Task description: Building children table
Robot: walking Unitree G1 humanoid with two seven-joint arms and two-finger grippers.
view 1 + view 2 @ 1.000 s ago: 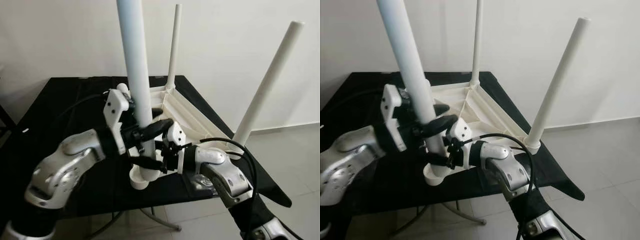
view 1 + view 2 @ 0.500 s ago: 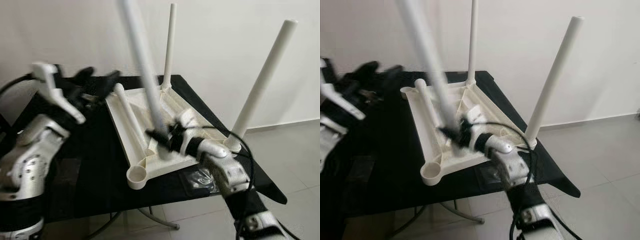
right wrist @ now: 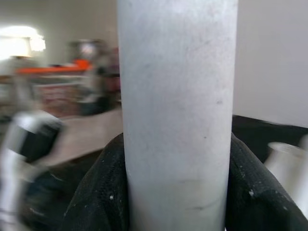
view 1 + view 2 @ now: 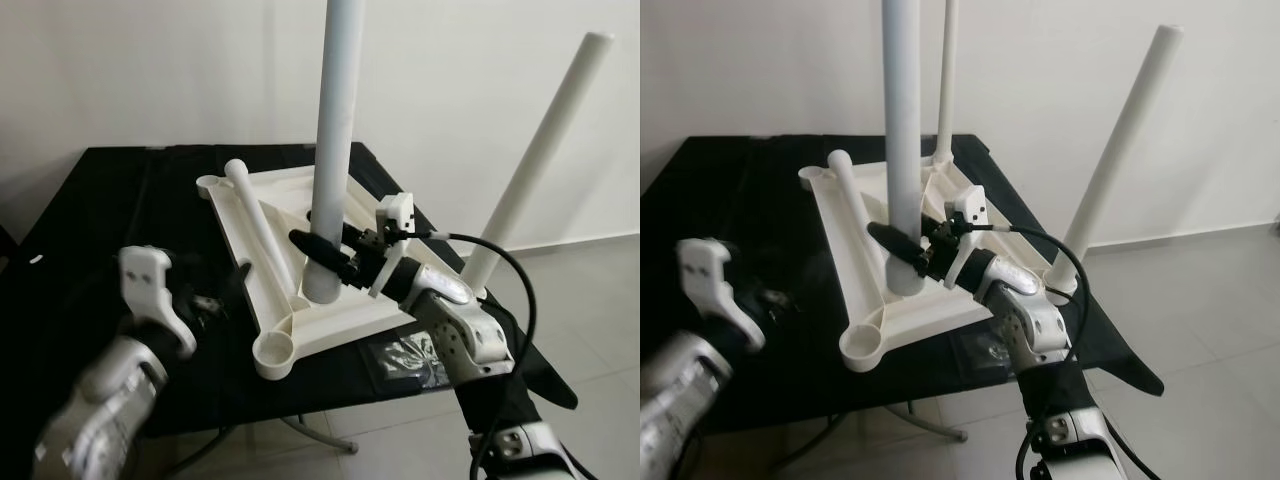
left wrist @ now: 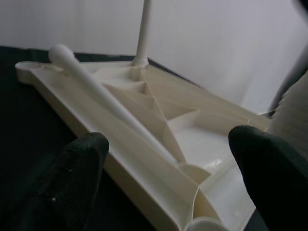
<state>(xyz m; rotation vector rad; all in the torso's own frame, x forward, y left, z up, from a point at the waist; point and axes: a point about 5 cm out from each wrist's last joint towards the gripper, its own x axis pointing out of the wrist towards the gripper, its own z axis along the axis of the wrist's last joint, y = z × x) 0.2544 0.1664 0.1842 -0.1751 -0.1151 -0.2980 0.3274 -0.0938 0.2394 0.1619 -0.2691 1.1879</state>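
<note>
The white table top (image 4: 345, 310) lies upside down on a black table. One white leg (image 4: 545, 150) stands in its right corner socket and another leg (image 4: 948, 80) in the far corner. A third leg (image 4: 255, 225) lies loose inside the top. My right gripper (image 4: 330, 258) is shut on the fourth leg (image 4: 337, 130) and holds it upright over the middle of the top; its black fingers (image 3: 98, 187) press both sides. The near corner socket (image 4: 272, 352) is empty. My left gripper (image 5: 171, 159) is open, low at the left, and faces the top's left edge.
The black table (image 4: 90, 220) carries the top; its front edge is close below the near socket. A clear plastic bag (image 4: 405, 355) lies on it at the front right. Grey tiled floor (image 4: 590, 300) is on the right, a white wall behind.
My left gripper has let go of the leg, swung away to the left and come down low. My right gripper has carried the leg from the near corner socket to the middle of the top.
</note>
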